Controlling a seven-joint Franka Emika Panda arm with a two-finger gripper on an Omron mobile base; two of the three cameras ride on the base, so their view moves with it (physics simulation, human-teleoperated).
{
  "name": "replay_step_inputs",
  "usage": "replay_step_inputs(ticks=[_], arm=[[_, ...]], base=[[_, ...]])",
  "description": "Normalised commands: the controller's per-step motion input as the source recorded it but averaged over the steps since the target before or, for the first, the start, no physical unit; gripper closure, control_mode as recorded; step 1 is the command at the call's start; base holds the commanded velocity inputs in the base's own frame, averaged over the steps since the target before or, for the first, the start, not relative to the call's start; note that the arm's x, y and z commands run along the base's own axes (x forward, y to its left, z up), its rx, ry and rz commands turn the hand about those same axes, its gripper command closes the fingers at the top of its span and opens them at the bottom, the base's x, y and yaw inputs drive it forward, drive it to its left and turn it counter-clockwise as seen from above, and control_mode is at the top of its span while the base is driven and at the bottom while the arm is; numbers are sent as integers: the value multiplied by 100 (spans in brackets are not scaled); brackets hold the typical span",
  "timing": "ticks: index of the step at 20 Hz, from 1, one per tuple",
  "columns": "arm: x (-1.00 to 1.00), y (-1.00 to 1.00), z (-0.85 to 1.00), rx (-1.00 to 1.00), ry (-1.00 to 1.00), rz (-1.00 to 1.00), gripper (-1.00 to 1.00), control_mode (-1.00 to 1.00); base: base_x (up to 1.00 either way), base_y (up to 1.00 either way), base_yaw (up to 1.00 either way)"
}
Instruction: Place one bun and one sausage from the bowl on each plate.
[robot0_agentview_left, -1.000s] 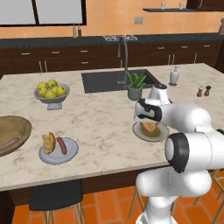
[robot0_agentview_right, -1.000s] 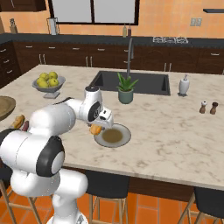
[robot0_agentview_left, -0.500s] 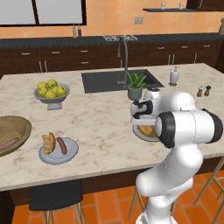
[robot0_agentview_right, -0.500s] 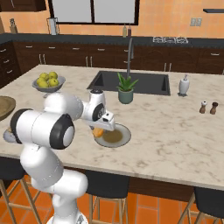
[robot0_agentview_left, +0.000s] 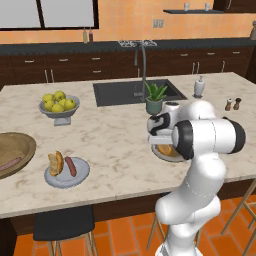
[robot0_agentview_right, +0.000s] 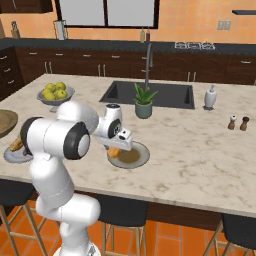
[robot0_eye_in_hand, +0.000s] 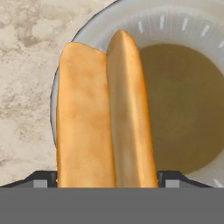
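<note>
Two golden-brown halves of a split oblong bun (robot0_eye_in_hand: 105, 113) lie side by side in the hand view, one paler than the other, stretched across the rim of a round grey plate with a brownish centre (robot0_eye_in_hand: 183, 105); the robot's hand (robot0_eye_in_hand: 105, 179) sits low over the bun's near end with its dark finger tips spread to either side of it, and they grip it. The right base view shows what the hand view leaves out: the plate (robot0_agentview_right: 137, 157) rests on the beige marbled tabletop (robot0_agentview_right: 200, 150) in front of a small potted green plant (robot0_agentview_right: 143, 101). The left base view takes in the wide shallow brown wooden bowl (robot0_agentview_left: 15, 150) at the tabletop's left edge with a reddish sausage (robot0_agentview_left: 9, 164) in it, and beside it a second grey plate (robot0_agentview_left: 67, 172) carrying a bun and a sausage.
</note>
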Motion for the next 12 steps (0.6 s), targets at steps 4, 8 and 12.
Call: replay_step_inputs(ticks=[4, 8, 12], arm=[[26, -2, -39, 0, 0, 0, 100, -100], [2, -1, -7, 0, 0, 0, 100, -100], [0, 0, 0, 0, 0, 0, -100, -100]], base=[[0, 0, 0], [0, 0, 0], [0, 0, 0]])
